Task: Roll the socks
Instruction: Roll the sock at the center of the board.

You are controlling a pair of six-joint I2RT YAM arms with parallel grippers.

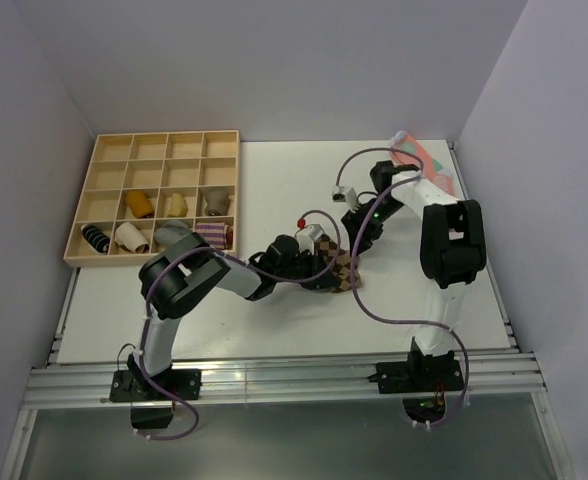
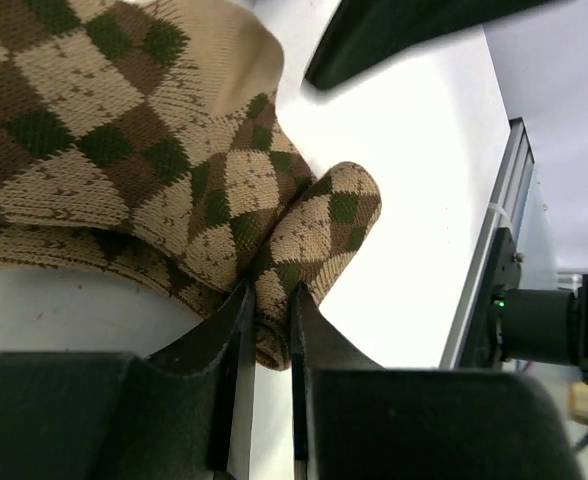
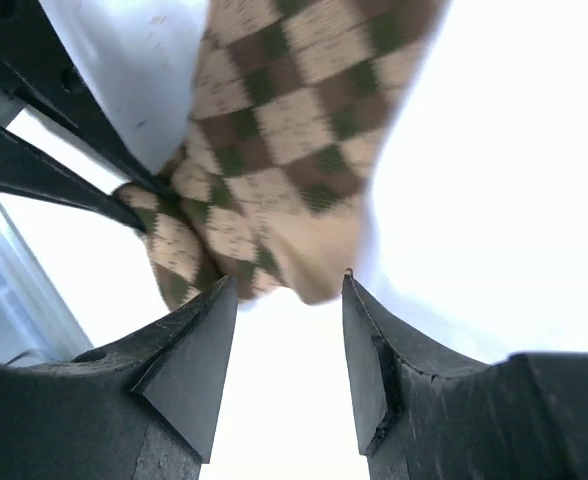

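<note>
At the middle of the table [image 1: 274, 190], between my two arms, lie the argyle socks [image 1: 346, 272], a tan-and-brown bundle partly folded over on itself. The left gripper [image 2: 271, 290] is clenched on a small rolled fold at one end, with the fabric pinched thin between its fingers. The right gripper [image 3: 289, 283] stands released, jaws apart and holding nothing. The tan edge of the socks sits right at the mouth of those jaws, and I cannot tell whether it touches them. From the right wrist the long axis of the socks runs ahead and to the right, away from the fingertips and from the left arm's fingers, so I judge the next roll depends on the right hand going forward along that axis. Well apart at the far left stands the wooden compartment tray [image 1: 104, 150] holding other rolled socks.
</note>
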